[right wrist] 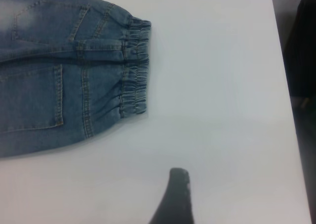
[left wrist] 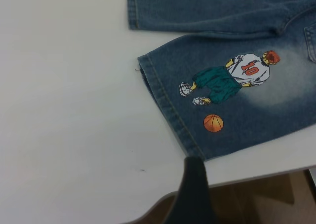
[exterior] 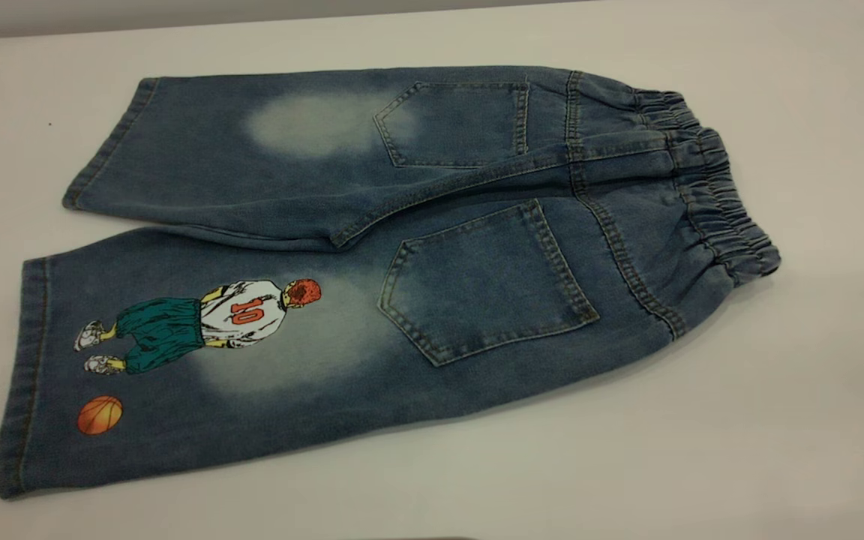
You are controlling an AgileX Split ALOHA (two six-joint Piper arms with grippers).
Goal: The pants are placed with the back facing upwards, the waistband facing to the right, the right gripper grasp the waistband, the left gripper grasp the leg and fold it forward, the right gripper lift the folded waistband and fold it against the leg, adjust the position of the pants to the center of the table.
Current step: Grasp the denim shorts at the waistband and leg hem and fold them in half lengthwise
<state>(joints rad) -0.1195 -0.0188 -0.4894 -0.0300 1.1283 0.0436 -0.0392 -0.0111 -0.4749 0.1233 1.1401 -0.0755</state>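
Denim pants (exterior: 432,247): flat on table (exterior: 814,420), back up, waistband (exterior: 709,187) right, printed leg (exterior: 177,360) near-left. Left gripper (left wrist: 193,192) and right gripper (right wrist: 174,197) hover clear (jaw state we cannot tell). We'd pinch waistband and hem squarely

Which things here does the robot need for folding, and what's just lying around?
Needed: small blue faded-denim pants; leg printed with a basketball player; elastic waistband; plain white table; black left gripper; black right gripper.
Lying around: nothing visible.
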